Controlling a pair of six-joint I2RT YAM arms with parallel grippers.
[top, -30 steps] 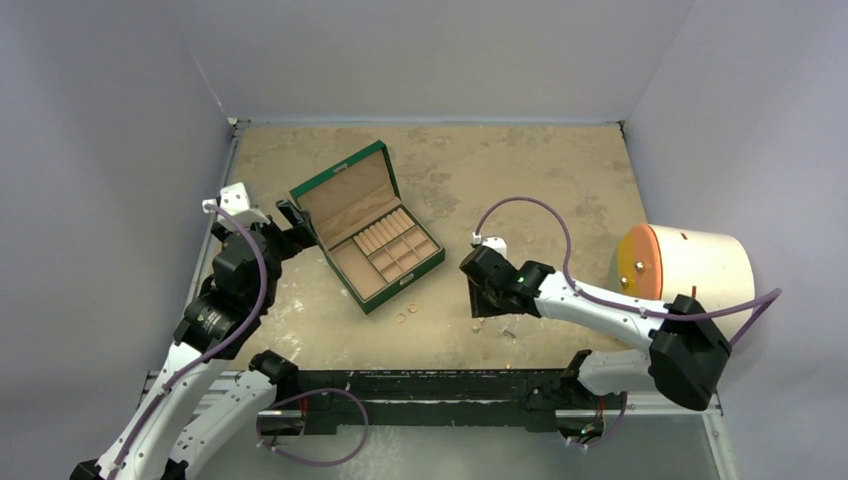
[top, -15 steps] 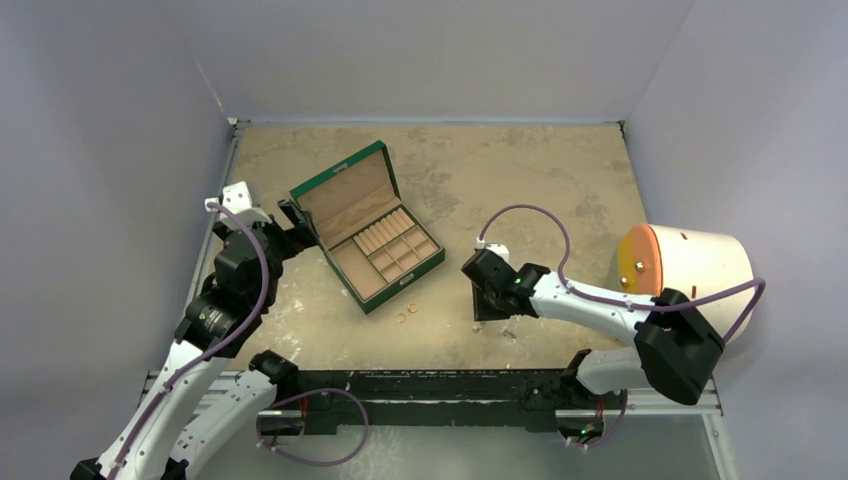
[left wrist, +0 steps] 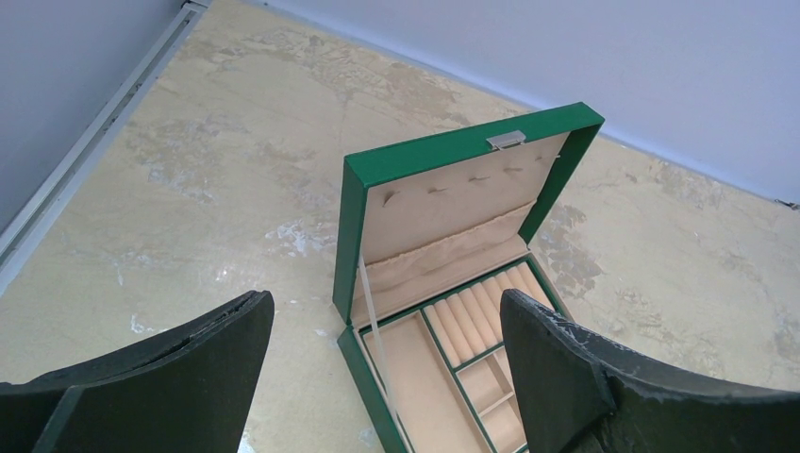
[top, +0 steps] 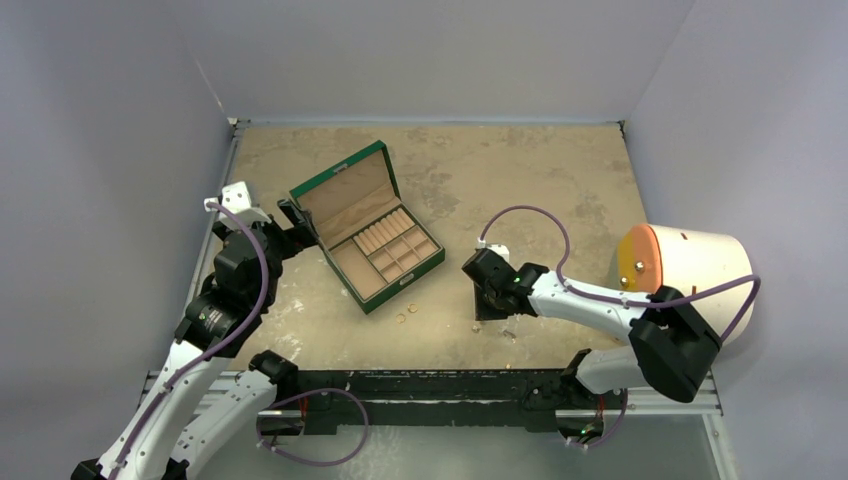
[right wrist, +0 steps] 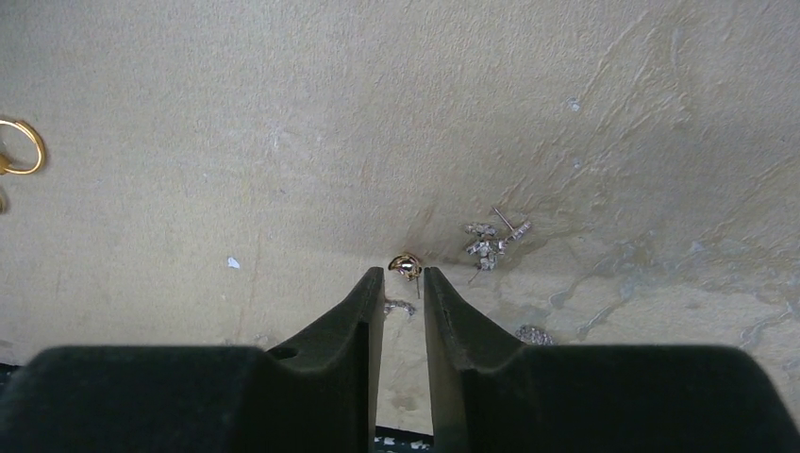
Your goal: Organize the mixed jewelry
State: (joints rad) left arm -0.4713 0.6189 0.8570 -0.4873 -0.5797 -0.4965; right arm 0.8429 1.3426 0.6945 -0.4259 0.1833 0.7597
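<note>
Tabletop (right wrist: 236, 104) holds a gold stud (right wrist: 406, 266) just ahead of the right gripper (right wrist: 404, 276).

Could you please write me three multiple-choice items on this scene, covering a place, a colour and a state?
1. The jewelry box outside is: A red, B blue, C green.
2. The gold stud lies: A in the box, B on the table just ahead of the right fingers, C under the box.
3. The box's lid is: A open, B shut, C detached.
Answers: 1 C, its walls are green; 2 B, the right wrist view shows it at the fingertips; 3 A, the lid stands up, lining exposed.
</note>
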